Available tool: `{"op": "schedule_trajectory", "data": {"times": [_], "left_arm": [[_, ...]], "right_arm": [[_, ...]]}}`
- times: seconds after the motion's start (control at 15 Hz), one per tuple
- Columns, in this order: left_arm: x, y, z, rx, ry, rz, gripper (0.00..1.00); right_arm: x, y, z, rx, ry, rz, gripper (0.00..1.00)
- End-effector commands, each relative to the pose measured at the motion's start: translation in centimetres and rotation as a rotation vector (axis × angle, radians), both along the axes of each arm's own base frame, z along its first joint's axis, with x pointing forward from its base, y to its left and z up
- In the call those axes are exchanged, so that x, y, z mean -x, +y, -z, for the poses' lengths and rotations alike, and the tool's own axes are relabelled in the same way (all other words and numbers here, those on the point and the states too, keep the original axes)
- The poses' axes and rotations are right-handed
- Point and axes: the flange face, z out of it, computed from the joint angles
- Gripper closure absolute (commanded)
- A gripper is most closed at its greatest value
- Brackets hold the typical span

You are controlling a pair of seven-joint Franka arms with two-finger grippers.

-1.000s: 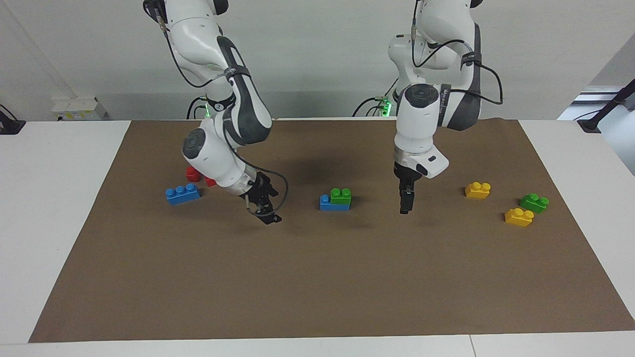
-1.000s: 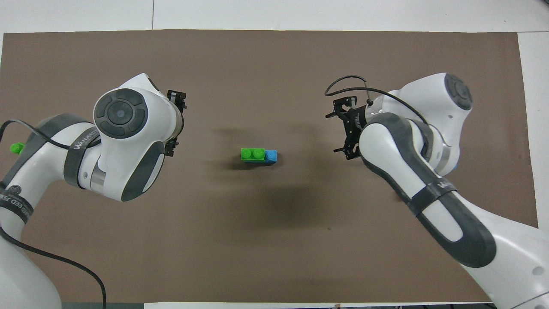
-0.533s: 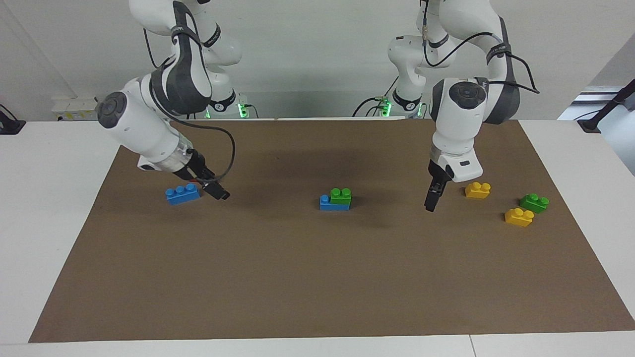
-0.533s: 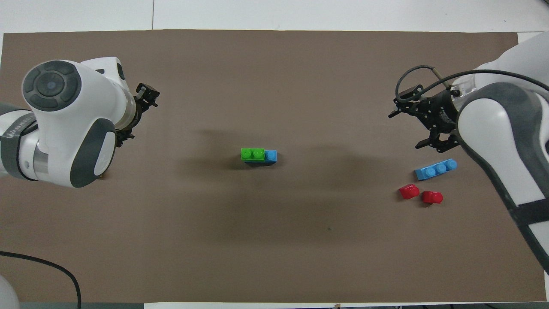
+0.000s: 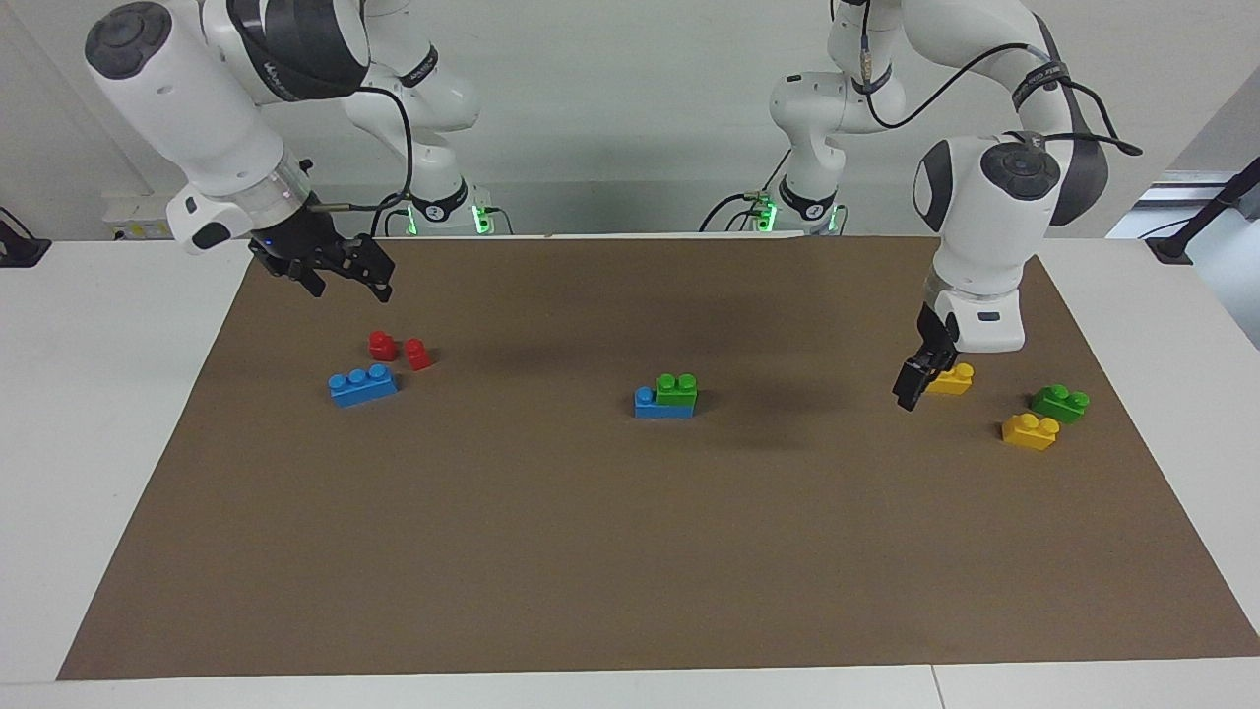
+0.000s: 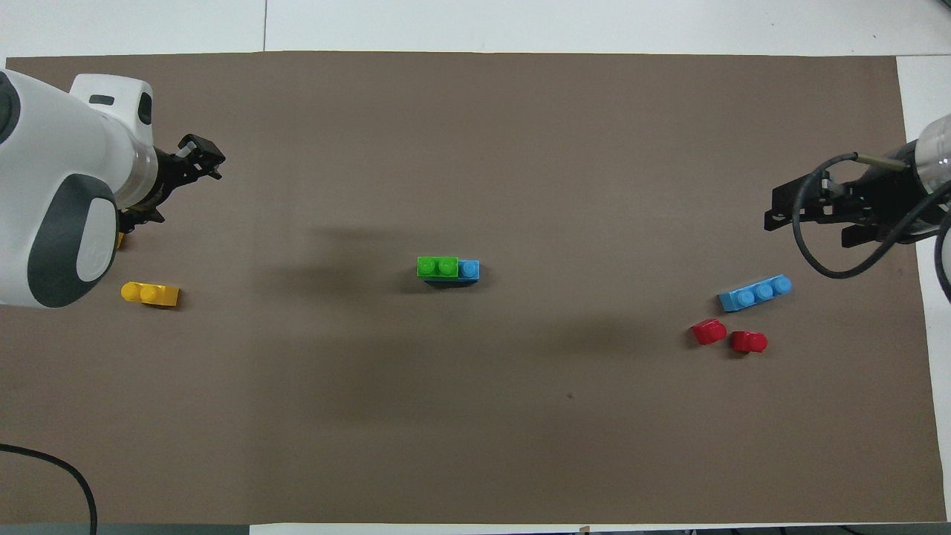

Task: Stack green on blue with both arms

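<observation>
The small bright-green plastic brick with two studs point(image 5: 676, 388) sits on top of the bright-blue plastic brick with three studs point(image 5: 654, 405), near the middle of the brown paper mat point(image 5: 630, 551). The green brick covers two of the blue studs, and the third stud, toward the right arm's end, is free. This stack has not moved since the earlier frames.

What differs is the arms. A second ago both grippers hung close to the stack, one at each side; now both have pulled away toward the ends of the table. In the overhead view the left gripper point(image 6: 195, 157) is at about 10 o'clock from the stack. In the facing view it hangs low beside a yellow two-stud brick point(image 5: 951, 378), holding nothing, and its fingers are open. The right gripper point(image 5: 340, 268) is raised over the mat's edge nearest the robots; in the overhead view it is at about 3 o'clock from the stack. Its fingers stand apart and are empty.

Under it two small red bricks point(image 5: 399, 349) show, which the right arm hid a second ago, with the second blue three-stud brick point(image 5: 363, 384) just beside them. The second green brick point(image 5: 1060, 402) and another yellow brick point(image 5: 1030, 430) lie at the left arm's end.
</observation>
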Motion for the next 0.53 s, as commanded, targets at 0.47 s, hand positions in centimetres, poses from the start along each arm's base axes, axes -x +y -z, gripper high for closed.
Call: {"op": "schedule_trajectory", "data": {"times": [0.47], "left_arm": [[-0.4, 5.0, -6.6, 0.03, 0.076, 0.526, 0.0]], "right_arm": [[0.2, -2.1, -0.5, 0.105, -0.014, -0.187, 0.0]]}}
